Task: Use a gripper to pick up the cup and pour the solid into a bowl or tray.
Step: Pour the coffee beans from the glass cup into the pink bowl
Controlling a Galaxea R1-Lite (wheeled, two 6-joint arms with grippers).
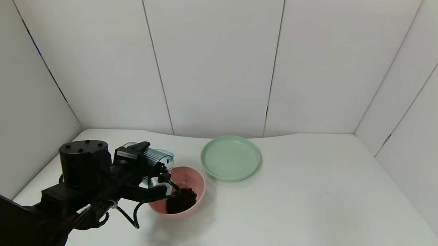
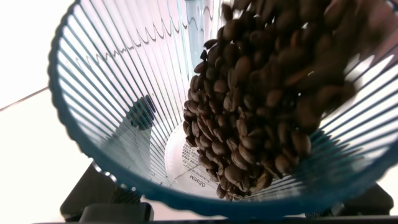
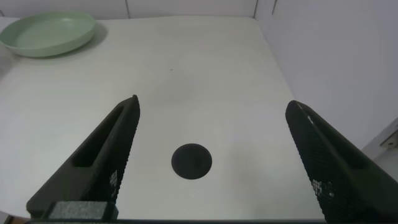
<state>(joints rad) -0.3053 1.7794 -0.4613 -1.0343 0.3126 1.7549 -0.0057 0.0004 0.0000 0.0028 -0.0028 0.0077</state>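
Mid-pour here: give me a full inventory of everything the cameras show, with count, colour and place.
Cup: one, clear blue-grey ribbed, tipped over the bowl's left rim.
Coffee beans: many, dark brown, piled in the bowl; more sliding in the cup.
Bowl: one, pale pink, front left of table.
Plate: one, pale green, behind and right of the bowl.
Table: one, white.
Round mark: one, black, on the table below the right gripper.
Left gripper: black, holding the cup.
Right gripper: black, fingers open, above the table.

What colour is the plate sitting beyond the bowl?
Pale green plate, plain and unpatterned; it shows best in the head view.
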